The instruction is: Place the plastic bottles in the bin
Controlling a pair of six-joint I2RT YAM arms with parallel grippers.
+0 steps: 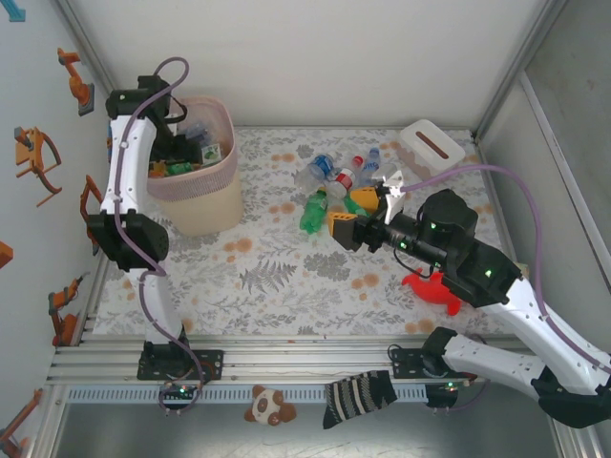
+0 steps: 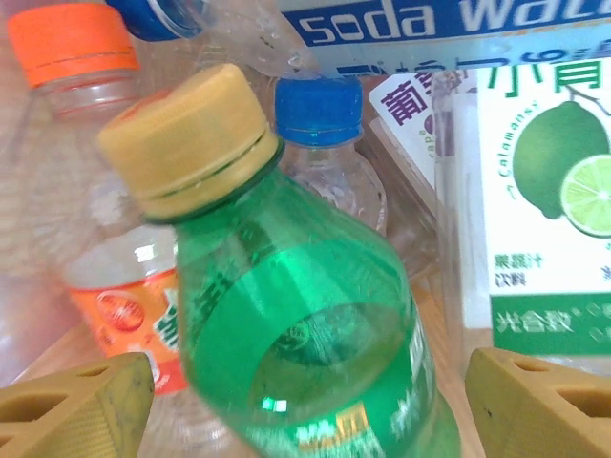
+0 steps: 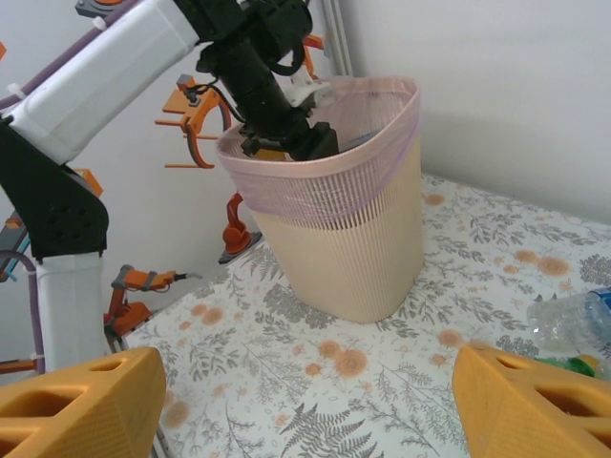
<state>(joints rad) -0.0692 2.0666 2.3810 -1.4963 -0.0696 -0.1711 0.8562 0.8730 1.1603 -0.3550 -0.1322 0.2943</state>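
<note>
Inside bin point(image 1: 205, 205), left gripper point(image 2: 305, 405) wide open, green bottle point(image 2: 305, 324) loose between its fingers point(image 2: 76, 401). More bottles point(image 1: 329, 181) lie on table point(image 1: 286, 277) by right gripper point(image 3: 305, 410), open and empty. Bottles light, slippery, squashy: grab middle.

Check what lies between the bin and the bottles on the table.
Nothing: the top view shows bare floral table cover between the bin and the bottles.

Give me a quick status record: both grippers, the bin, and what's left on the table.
left gripper: open, down inside the bin, green bottle loose between the jaws
right gripper: open, empty, near the table bottles
bin: upright, far left, holds other bottles
table bottles: a cluster at centre-right, not yet binned
</note>
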